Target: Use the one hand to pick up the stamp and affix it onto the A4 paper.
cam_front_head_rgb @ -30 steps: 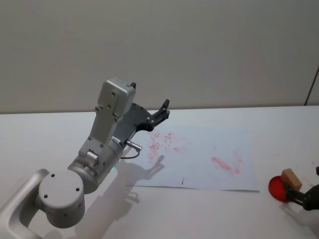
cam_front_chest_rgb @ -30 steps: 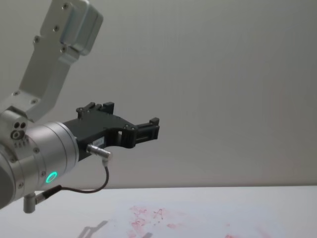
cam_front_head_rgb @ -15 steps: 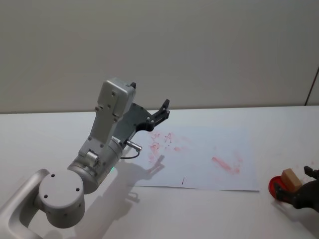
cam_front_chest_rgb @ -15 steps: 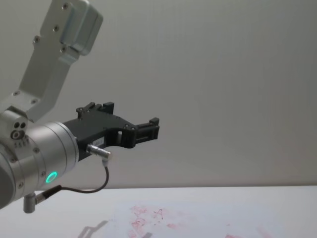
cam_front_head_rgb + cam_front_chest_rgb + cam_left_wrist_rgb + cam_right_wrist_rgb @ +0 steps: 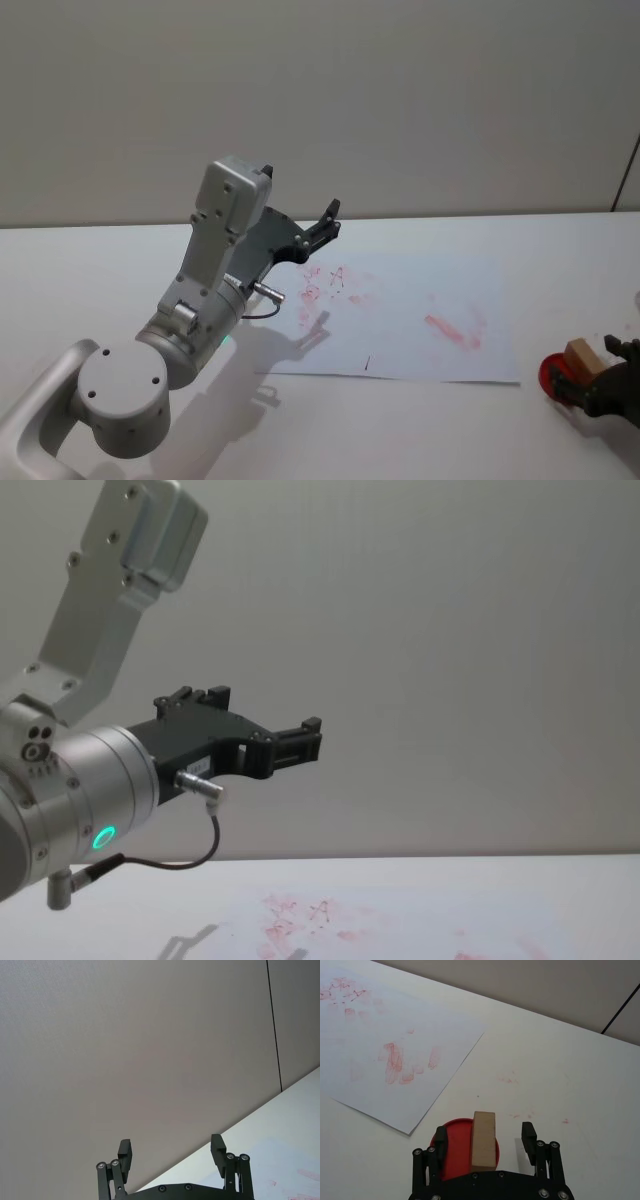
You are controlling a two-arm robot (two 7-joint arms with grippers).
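Right gripper (image 5: 484, 1130) low over bench (image 5: 560, 1060), spread wide, straddling wooden stamp (image 5: 484, 1147). Gaps on both sides, no contact. Stamp stands on red ink pad (image 5: 459, 1145). A4 paper (image 5: 395, 1035) ahead-left of gripper. Left gripper (image 5: 171, 1152) raised, spread, empty.

We see the left gripper (image 5: 170, 1146) with jaws spread wide, pointing at a grey wall (image 5: 150, 1050). White table (image 5: 280, 1110) sits below, with the pink-smudged A4 paper (image 5: 297, 1157) on it.
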